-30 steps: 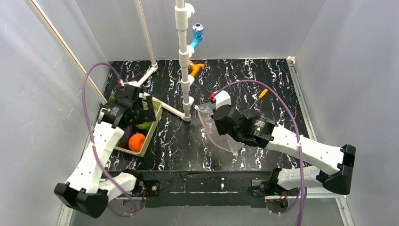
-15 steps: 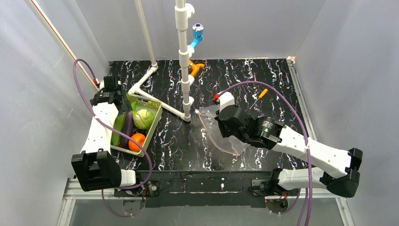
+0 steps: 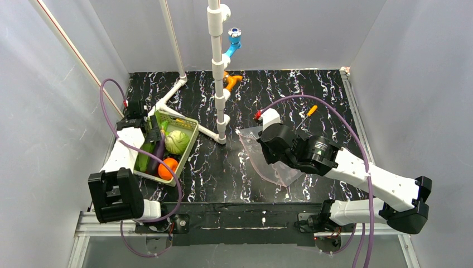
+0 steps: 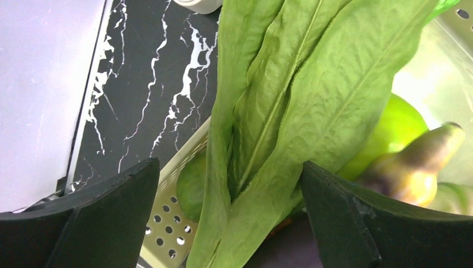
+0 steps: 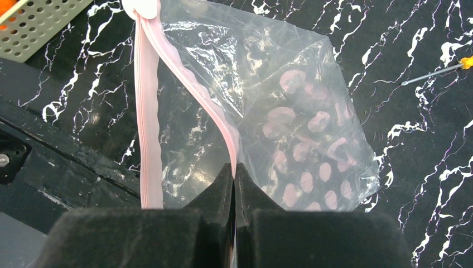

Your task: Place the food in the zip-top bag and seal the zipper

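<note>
No text, label, brand, number or sign is legible in any view. The bag (image 5: 301, 128) carries only a print of pink blotches, which form no characters.

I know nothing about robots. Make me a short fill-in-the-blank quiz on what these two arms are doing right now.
The right gripper is shut on the ___ zipper of the zip-top bag.
The left gripper stands ___ over the leafy green.
In the basket, the round ball is ___.
Missing words: pink; open; orange.
</note>
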You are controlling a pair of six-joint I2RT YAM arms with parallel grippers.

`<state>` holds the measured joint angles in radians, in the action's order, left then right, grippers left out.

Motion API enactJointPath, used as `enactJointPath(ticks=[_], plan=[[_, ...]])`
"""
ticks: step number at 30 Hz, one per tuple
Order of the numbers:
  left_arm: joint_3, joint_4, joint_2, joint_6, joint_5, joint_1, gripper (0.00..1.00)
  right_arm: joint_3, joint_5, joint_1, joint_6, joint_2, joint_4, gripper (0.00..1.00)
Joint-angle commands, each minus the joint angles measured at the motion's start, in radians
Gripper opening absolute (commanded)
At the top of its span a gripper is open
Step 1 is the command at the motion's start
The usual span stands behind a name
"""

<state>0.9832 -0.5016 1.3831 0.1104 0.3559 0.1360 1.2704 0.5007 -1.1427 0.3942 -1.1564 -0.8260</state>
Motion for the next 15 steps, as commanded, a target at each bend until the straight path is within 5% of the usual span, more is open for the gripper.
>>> enactJointPath(ticks=[1, 7, 10, 15], plan=[[0.014, -0.026, 0.084, -0.003, -0.062, -0.001, 0.86, 0.061, -0.002, 0.002, 0.028, -0.013, -0.008, 0.01], [-0.004, -0.035, 0.021, -0.022, -0.097, 0.003, 0.67, 0.085, -0.010, 0.002, 0.037, -0.024, -0.014, 0.01], [-0.030, -0.050, -0.033, -0.017, -0.101, 0.003, 0.39, 0.096, 0.000, 0.002, 0.033, -0.023, -0.013, 0.01], [-0.019, -0.077, -0.104, -0.022, -0.076, 0.003, 0.24, 0.096, -0.008, 0.001, 0.031, -0.013, 0.003, 0.01]])
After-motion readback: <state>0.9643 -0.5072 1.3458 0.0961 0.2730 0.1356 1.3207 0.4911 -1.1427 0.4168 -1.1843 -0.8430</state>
